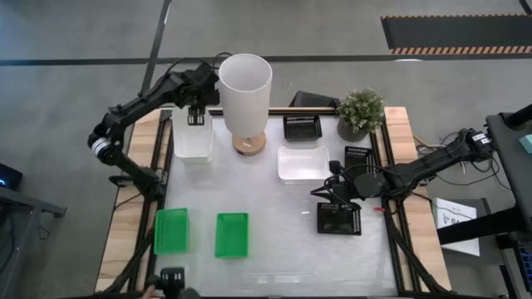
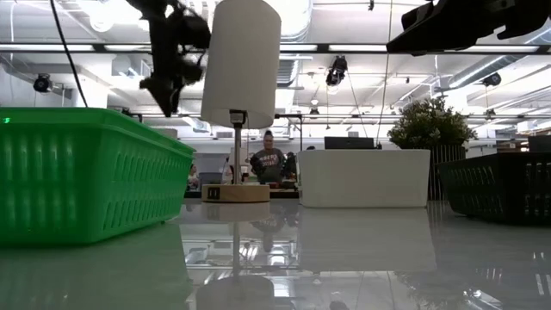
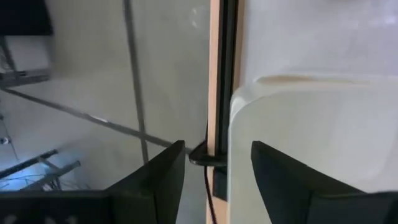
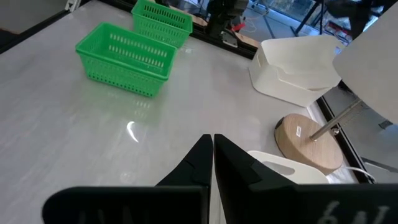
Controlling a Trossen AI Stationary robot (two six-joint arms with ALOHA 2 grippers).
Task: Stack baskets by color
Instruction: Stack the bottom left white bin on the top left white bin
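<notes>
Lifting your left gripper [image 1: 196, 117] straight up with its fingers partly open keeps the white plastic basket stack [image 1: 192, 138] beside the tall white cylindrical lamp [image 1: 245, 85] square, while your closed right gripper [image 1: 336, 190] waits.

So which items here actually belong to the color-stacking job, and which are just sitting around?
Part of the job:
- green baskets
- white baskets
- black baskets

Just lying about:
- tall white lamp
- potted plant
</notes>
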